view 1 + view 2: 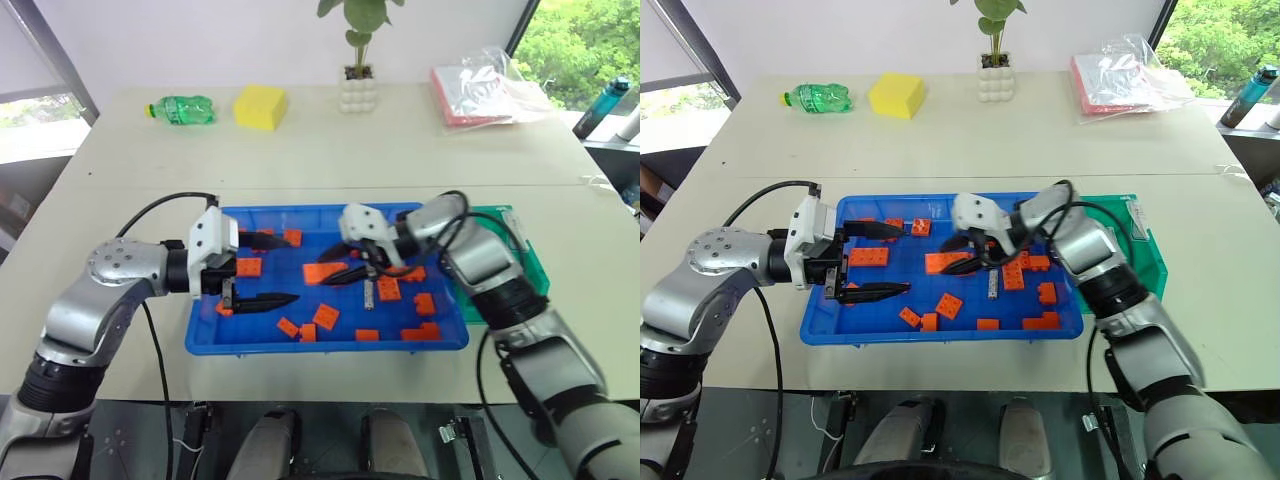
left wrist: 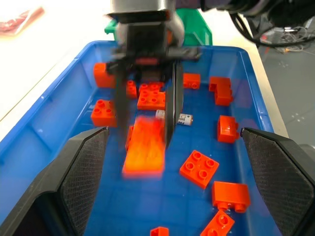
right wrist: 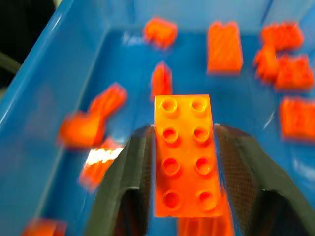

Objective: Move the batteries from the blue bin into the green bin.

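Left eye view: the right tool [image 1: 352,272] grips a long orange brick [image 1: 325,271] over the blue bin [image 1: 205,342]; a battery [image 1: 369,293] lies just beneath. The green bin [image 1: 532,262] sits right of it. Left wrist view: the left tool [image 2: 172,172] gapes wide, holding nothing. Right wrist view: both fingers [image 3: 129,177] clamp the brick's sides.

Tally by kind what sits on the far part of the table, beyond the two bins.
green bottle: 1
yellow sponge: 1
potted plant: 1
plastic bag: 1
Total: 4
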`<move>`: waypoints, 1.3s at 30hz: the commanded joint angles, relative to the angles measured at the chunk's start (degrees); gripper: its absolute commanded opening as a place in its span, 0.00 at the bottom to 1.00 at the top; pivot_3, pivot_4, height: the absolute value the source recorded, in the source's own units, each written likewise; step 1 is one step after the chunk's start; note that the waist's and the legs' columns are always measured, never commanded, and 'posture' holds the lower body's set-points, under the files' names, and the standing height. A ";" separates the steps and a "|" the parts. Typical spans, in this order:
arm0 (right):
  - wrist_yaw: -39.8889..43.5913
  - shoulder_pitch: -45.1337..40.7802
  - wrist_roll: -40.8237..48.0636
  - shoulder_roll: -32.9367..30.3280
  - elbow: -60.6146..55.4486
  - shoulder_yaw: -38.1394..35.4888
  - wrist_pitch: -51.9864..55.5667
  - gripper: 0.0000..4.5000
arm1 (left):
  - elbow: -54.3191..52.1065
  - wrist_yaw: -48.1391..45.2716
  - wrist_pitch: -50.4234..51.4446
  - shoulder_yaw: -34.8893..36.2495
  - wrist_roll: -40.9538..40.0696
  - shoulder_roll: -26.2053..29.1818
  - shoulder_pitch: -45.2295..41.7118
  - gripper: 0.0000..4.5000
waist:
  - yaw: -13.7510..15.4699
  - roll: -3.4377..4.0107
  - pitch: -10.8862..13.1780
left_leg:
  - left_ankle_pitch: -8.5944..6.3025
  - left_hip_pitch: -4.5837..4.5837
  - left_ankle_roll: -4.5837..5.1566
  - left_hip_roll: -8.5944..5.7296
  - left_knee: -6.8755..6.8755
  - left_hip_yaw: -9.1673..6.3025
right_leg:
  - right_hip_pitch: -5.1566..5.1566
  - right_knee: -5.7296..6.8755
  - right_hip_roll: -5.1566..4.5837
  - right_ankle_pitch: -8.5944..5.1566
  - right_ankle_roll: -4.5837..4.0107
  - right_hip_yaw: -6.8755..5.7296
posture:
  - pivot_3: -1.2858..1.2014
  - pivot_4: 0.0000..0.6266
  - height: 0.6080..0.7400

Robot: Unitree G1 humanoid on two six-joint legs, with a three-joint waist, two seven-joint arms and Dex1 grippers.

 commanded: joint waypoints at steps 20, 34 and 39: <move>2.36 10.97 1.24 -19.34 -15.55 -3.33 5.38 0.90 | -0.59 -0.57 -1.47 0.38 0.38 0.21 0.53 1.00 | -0.04 -0.01 0.00 | 0.00 -0.01 0.00 0.00 -0.02 0.08 | 0.02 -0.03 -0.03 0.00 0.00 0.03 | 0.52 0.24 0.90; 2.06 14.49 -1.73 -20.30 -13.27 -1.74 1.18 0.90 | -0.20 -0.46 -1.19 0.41 0.23 -0.08 -0.82 1.00 | 0.03 -0.02 -0.01 | 0.00 0.00 0.00 -0.04 0.00 0.05 | 0.06 -0.04 -0.04 0.00 0.00 0.03 | 0.52 0.24 0.90; 0.44 13.87 -1.09 -18.92 -14.31 -2.63 2.82 0.51 | 0.59 -0.55 -1.45 0.24 0.44 -0.28 -1.62 1.00 | 0.01 -0.02 -0.01 | 0.00 0.00 0.00 -0.03 0.00 0.04 | 0.07 -0.05 -0.03 0.00 0.00 0.03 | 0.52 0.24 0.90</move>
